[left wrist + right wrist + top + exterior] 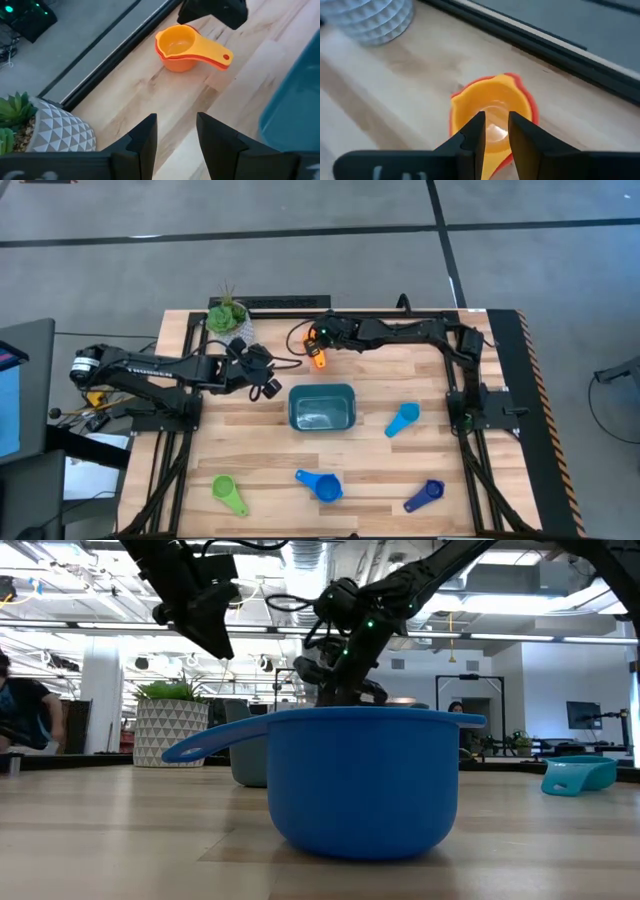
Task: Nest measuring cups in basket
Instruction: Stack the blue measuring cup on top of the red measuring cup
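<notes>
High view: my right gripper (pixel 318 340) reaches across the far side of the table to the orange cup (pixel 319 360), which lies just beyond the basket (pixel 321 407). My left gripper (pixel 262 376) hangs just left of the basket, near the plant pot (pixel 229 318). The light blue cup (pixel 402 419) lies right of the basket; the green cup (pixel 229 493), blue cup (pixel 320 485) and dark blue cup (pixel 424 495) lie spread along the near edge.

Low view: the blue cup (pixel 362 778) fills the foreground, the basket (pixel 246 755) shows behind it, and both arms come down from above.

Left wrist view: my left fingers (pixel 145 140) stand apart, grasping nothing. Ahead lies a yellow cup (pixel 180 42) nested in the orange one (pixel 177 62), beside the basket's rim (pixel 295 110).

Right wrist view: my right fingers (pixel 472 132) are nearly closed over the yellow cup's (pixel 492 112) bowl, a narrow gap between them; whether they pinch it, I cannot tell.
</notes>
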{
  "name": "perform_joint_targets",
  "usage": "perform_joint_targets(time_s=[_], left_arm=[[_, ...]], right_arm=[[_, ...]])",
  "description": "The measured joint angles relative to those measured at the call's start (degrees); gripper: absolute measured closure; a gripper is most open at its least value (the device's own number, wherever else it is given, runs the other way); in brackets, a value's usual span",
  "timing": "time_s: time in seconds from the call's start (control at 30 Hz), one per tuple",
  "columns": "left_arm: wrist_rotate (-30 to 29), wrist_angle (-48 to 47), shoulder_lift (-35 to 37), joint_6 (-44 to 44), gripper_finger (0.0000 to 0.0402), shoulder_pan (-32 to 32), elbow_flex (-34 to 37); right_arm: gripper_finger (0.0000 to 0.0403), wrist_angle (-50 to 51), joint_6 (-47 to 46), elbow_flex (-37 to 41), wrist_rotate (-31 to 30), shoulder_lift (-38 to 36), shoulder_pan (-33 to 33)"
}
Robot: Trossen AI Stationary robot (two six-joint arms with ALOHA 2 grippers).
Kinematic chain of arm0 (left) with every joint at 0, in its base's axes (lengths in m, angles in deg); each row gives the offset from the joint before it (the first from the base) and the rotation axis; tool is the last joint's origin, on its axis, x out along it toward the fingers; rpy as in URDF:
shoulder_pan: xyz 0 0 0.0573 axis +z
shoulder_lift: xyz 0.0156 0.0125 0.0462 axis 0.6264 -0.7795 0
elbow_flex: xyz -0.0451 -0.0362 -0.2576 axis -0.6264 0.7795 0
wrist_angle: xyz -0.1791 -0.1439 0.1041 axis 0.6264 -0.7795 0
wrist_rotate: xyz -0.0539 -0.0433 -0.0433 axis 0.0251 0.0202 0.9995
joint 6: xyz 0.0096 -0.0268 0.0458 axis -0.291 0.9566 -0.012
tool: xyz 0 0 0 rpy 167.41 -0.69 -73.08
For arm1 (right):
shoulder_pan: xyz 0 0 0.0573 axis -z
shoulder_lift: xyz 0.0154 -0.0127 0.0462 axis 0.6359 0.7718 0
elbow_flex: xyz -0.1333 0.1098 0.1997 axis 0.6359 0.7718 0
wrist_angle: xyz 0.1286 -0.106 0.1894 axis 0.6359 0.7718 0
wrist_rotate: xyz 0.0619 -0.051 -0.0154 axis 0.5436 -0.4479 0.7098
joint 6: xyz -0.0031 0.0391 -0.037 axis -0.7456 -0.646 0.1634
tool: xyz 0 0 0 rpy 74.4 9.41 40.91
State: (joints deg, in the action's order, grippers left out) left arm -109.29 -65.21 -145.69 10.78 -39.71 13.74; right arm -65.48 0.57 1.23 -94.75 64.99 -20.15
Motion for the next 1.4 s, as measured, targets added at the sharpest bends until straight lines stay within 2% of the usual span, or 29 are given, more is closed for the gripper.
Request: perform_joint_targets(time_s=[0.17, 0.4, 0.53, 0.7, 0.8, 0.9, 1.07, 1.23, 1.3, 1.4], left_arm=[[-0.05, -4.97, 0.35, 3.39, 0.0273, -2.14, 0.00], [-1.45, -8.78, 0.65, 8.98, 0.0273, -4.92, 0.02], [-1.51, -8.93, -0.21, 12.08, 0.0273, -8.01, 0.02], [-3.00, -9.07, -3.40, 14.76, 0.0273, -12.93, 0.02], [-4.27, -8.87, -6.11, 16.85, 0.0273, -15.67, 0.02], [-4.57, -8.40, -9.01, 18.81, 0.0273, -17.86, 0.02], [-4.52, -5.51, -14.75, 18.85, 0.0273, -20.20, 0.02], [-2.34, 1.11, -20.81, 14.67, 0.0273, -20.00, 0.02], [-0.20, 5.67, -22.90, 11.30, 0.0273, -19.71, 0.02], [2.91, 12.51, -24.42, 6.04, 0.0273, -19.59, 0.00]], right_arm=[[0.0294, 1.39, 4.66, 0.53, -1.66, -2.89, -5.53], [0.0294, 7.62, 10.23, 0.64, -11.97, -9.75, -15.27], [0.0294, 18.05, 8.51, 0.59, -23.43, -12.09, -19.65], [0.0294, 29.80, 3.91, 0.63, -26.92, -13.08, -22.74], [0.0294, 29.91, 2.87, 3.60, -26.11, -13.64, -24.35], [0.0297, 25.99, 0.65, 9.86, -20.77, -16.84, -25.45], [0.0306, 18.77, -6.61, 22.34, -17.22, -26.23, -27.74], [0.0307, 6.69, -12.85, 31.99, -9.40, -35.77, -32.52], [0.0305, 1.22, -15.03, 34.31, -8.48, -37.27, -34.97], [0.0294, -0.32, -17.09, 35.04, -8.70, -37.12, -38.67]])
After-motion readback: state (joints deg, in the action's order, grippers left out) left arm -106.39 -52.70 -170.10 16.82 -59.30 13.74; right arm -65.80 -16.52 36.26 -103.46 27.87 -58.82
